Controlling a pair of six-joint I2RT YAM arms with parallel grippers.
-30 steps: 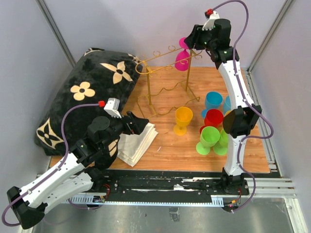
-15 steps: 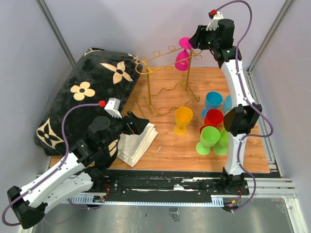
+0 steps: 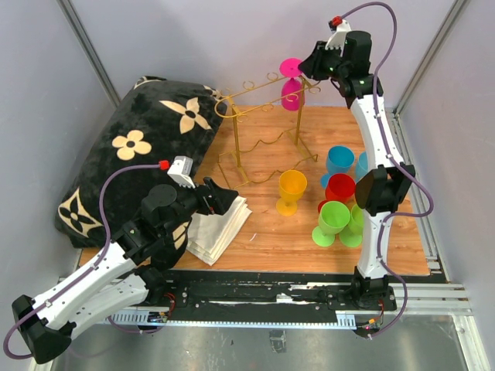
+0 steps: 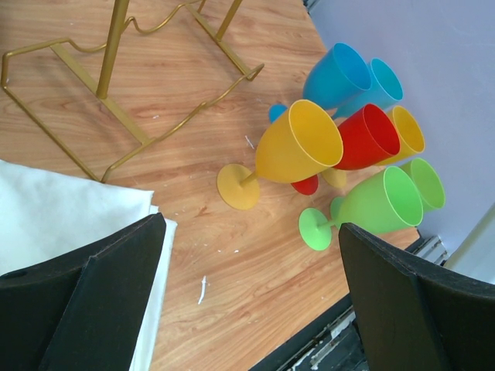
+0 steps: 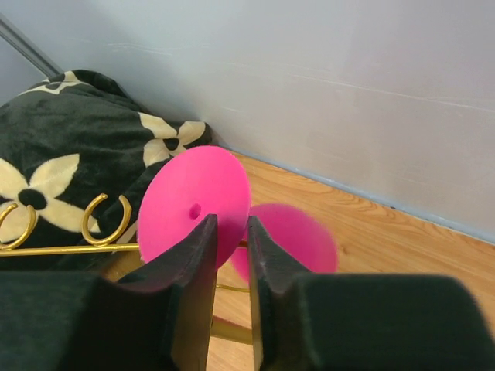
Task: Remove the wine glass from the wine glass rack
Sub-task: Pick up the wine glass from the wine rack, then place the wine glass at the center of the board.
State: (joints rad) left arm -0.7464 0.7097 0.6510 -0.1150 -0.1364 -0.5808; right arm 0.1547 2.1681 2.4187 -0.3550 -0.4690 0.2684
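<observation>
Furthest left, pillow point(image 3: 131, 154): black with cream flower motifs, lying over the left edge of the wooden surface point(image 3: 263, 239).
Left hand point(image 3: 226, 198): raised well above the near left of the surface. Its fingers are spread wide with nothing between them.
Cloths point(image 3: 216, 230): a stack of folded white cloths on the surface, partly beneath the left hand.
Rack point(image 3: 237, 151): a gold wire stand, upright at the back middle of the surface, with curled hooks along its top rail.
Yellow goblet point(image 3: 292, 189): upright and alone on the surface, just in front of the rack's foot.
Wine glass point(image 3: 292, 94): pink, hanging upside down at the right end of the top rail. Its round foot is uppermost and its bowl below; it is not yet off the rack.
Right hand point(image 3: 309, 66): raised at the back, level with the rail, reaching in from the right of the glass. Its two fingers point(image 5: 193, 270) are drawn nearly together and close on the edge of the glass's foot. The stem itself is not between them.
Goblet group point(image 3: 340, 188): blue, red and green goblets, upright and crowded together at the right of the surface, well apart from the hanging glass.
</observation>
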